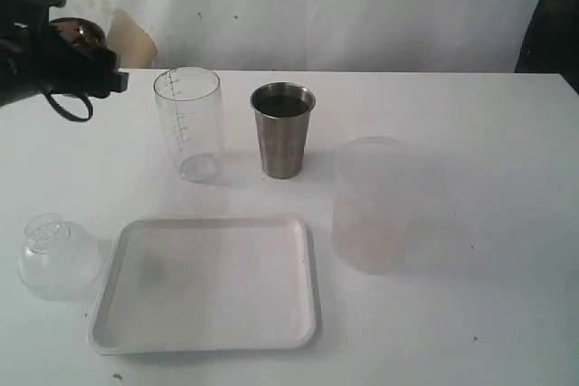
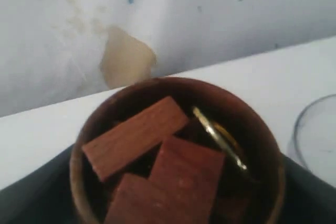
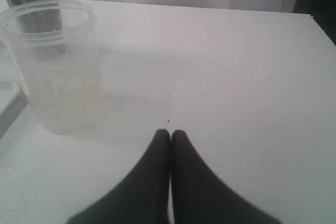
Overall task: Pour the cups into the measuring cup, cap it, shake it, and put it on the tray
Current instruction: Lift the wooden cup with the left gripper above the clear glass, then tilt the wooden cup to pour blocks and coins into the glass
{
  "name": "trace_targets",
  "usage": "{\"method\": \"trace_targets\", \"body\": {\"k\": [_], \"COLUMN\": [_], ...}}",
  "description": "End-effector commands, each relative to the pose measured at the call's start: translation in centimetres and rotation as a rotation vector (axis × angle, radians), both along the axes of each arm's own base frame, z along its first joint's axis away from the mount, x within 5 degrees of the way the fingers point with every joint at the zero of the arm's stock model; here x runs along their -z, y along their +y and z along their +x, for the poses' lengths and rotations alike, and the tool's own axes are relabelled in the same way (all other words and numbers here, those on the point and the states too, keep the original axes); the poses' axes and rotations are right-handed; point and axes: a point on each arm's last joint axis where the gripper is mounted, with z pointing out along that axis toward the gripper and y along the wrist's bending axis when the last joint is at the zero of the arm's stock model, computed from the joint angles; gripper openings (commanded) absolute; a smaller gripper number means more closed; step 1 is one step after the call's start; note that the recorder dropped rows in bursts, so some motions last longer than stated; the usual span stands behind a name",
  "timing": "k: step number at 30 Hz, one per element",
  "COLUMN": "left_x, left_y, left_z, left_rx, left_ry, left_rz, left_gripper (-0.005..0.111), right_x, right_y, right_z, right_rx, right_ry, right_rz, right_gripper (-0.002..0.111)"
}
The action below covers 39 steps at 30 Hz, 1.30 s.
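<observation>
Up and to the left of the measuring cup (image 1: 188,124), clear of the table (image 1: 470,133), hangs the wooden cup (image 1: 77,35). The left claw (image 1: 90,68) pinches it across its round belly, dark fingers showing on either side of it in the left wrist view. Flat reddish wood pieces (image 2: 136,137) and a thin shiny metal loop (image 2: 220,137) lie loose inside. I judge the cup light and stiff, but its curved, smooth wall could turn in the grip as it tips, so a hold at the widest part suits it. The loose pieces will likely drop in a rush.

The measuring cup stands upright and looks empty. Being tall, thin-walled and light, it would topple from a slight knock on the rim. Just right of it stands the tumbler (image 1: 282,128), and further right and nearer the camera the frosted cup (image 1: 371,205). In front of the measuring cup lies the tray (image 1: 122,314), with the cap (image 1: 54,255) on the table at its left edge. Beyond the frosted cup, the right claw (image 3: 170,135) hangs above the table, tips pressed together, holding nothing.
</observation>
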Motion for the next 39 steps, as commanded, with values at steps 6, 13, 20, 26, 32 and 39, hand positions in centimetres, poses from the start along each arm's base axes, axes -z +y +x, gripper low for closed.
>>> {"method": "trace_targets", "body": {"k": [6, 13, 20, 26, 32, 39], "left_x": [-6.4, -6.0, -3.4, -3.8, -3.0, -3.1], "left_y": [-1.8, -2.4, -5.4, -7.5, -8.4, -8.6], "left_z": [2.4, 4.1, 4.8, 4.5, 4.5, 4.5], "left_rx": [0.295, 0.25, 0.267, 0.297, 0.31, 0.35], "left_ry": [0.111, 0.145, 0.119, 0.028, 0.023, 0.007], "left_rz": [0.312, 0.624, 0.943, 1.104, 1.217, 1.38], "left_gripper": [0.0, 0.0, 0.0, 0.0, 0.0, 0.0], "right_x": [0.1, 0.1, 0.1, 0.1, 0.1, 0.1], "right_y": [0.0, 0.0, 0.0, 0.0, 0.0, 0.0], "right_z": [0.0, 0.0, 0.0, 0.0, 0.0, 0.0], "right_rx": [0.003, 0.003, 0.003, 0.004, 0.004, 0.004], "right_ry": [-0.002, -0.002, -0.002, -0.002, -0.002, -0.002], "right_rz": [0.002, 0.002, 0.002, 0.007, 0.007, 0.007], "right_gripper": [0.0, 0.0, 0.0, 0.0, 0.0, 0.0]}}
